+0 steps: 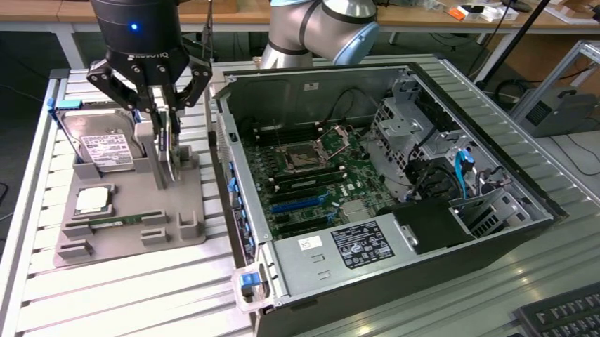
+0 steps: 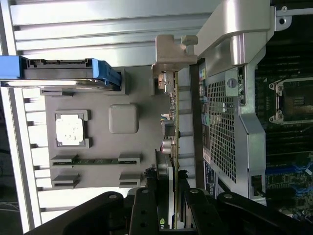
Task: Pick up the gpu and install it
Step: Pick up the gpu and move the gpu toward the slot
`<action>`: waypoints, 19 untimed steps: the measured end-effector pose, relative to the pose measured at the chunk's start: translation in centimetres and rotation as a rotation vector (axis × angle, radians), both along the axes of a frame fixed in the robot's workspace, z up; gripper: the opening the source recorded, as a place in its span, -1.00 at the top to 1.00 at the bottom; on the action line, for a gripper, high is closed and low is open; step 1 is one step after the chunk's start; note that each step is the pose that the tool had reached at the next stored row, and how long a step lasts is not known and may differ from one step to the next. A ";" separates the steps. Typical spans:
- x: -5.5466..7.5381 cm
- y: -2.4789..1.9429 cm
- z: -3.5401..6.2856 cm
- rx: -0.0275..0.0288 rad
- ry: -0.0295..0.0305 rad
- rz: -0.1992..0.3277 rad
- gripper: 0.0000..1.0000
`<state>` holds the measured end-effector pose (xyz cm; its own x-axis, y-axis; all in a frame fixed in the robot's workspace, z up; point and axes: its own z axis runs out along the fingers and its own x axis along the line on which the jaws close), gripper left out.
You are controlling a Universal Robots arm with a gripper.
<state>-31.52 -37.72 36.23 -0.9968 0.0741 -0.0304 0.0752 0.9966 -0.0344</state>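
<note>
Jaws stand partly closed, pinching the upper edge of the gpu (image 1: 167,158) between them, so the gripper (image 1: 162,116) has hold of the card. The card stands on edge over a slot in the tray, and I cannot tell whether its lower edge has left that slot. Biggest on the table (image 1: 112,302) is the open case (image 1: 281,88), lying on its side on the exterior view's right with the board (image 1: 319,182) facing up. Just beside it, on that view's left, sits the grey tray (image 1: 140,200). At the tray's far end the drive (image 1: 105,147) leans in its cradle, near the card but apart from it. The gpu looks light and stiff, a thin board that should not sag. It is probably fragile, though: its components and bottom contacts should take no squeeze or knock, and its faces may be slippery. The best hold is likely where the jaws are now, across the thickness at the upper edge near the middle, so that it hangs plumb. Smaller parts lie in the tray: a CPU (image 1: 94,200) and a memory stick (image 1: 108,222).
</note>
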 end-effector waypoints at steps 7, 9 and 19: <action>0.0 0.00 0.27 0.0002 0.0001 0.000 0.47; 0.0 0.00 0.37 0.0004 -0.0001 0.000 0.47; 0.0 0.00 0.64 0.0004 0.0000 0.000 0.47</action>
